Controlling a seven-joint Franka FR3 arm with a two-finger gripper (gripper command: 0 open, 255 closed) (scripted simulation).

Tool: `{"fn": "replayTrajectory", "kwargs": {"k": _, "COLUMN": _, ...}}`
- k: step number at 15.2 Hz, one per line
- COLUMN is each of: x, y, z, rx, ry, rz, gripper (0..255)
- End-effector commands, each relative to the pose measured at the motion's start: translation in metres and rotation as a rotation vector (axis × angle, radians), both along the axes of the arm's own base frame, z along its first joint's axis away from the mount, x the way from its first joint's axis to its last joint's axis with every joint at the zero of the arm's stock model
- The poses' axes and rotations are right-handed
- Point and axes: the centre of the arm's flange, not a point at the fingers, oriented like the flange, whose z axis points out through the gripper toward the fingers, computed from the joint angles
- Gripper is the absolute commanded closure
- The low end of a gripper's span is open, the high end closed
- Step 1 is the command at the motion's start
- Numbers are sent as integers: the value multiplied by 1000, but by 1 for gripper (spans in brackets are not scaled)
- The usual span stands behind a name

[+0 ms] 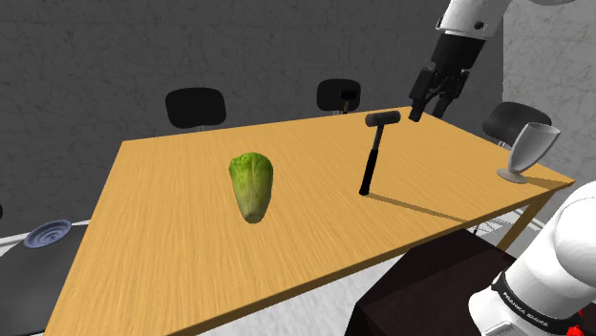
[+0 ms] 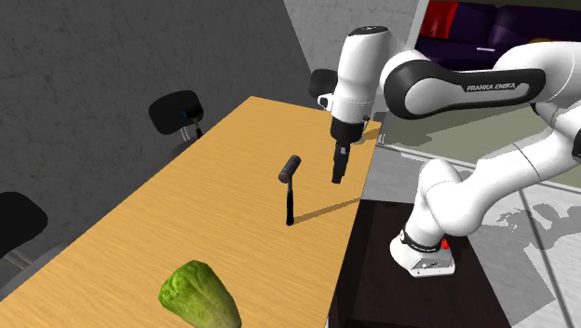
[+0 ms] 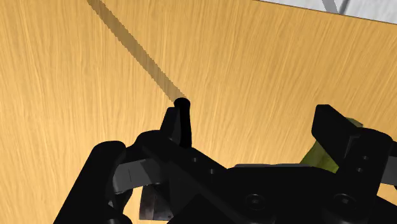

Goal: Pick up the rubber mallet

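In a grey-walled room ringed by black chairs (image 1: 196, 107), your wooden table (image 1: 162, 210) carries a green romaine lettuce (image 1: 252, 186) mid-board. Nearer the edge by the stand is the black mallet (image 1: 372, 157), balanced upright on its handle end with the head on top. The gripper (image 1: 429, 113) hangs spread wide just beside the head and about level with it, touching nothing; I'd have you centre the fingers across the handle below the head and close gently, since a nudge could topple it. At the table's corner beside the stand a grey goblet (image 1: 528, 151) shows nothing above its rim, and a dark dish (image 1: 46, 234) off the opposite end looks bare.
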Motion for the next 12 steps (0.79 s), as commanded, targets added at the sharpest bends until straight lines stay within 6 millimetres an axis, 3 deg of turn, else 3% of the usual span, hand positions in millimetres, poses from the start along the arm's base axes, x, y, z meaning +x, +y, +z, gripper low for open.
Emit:
{"fn": "replayTrajectory", "kwargs": {"k": 1, "x": 0, "y": 0, "z": 0, "rx": 0, "ry": 0, "rz": 0, "gripper": 0}}
{"fn": "replayTrajectory", "kwargs": {"k": 7, "x": 50, "y": -57, "z": -12, "rx": -60, "ry": -13, "rz": 644, "gripper": 0}}
{"fn": "replayTrajectory", "kwargs": {"k": 12, "x": 111, "y": -73, "z": -20, "rx": -109, "ry": -24, "rz": 1180, "gripper": 0}}
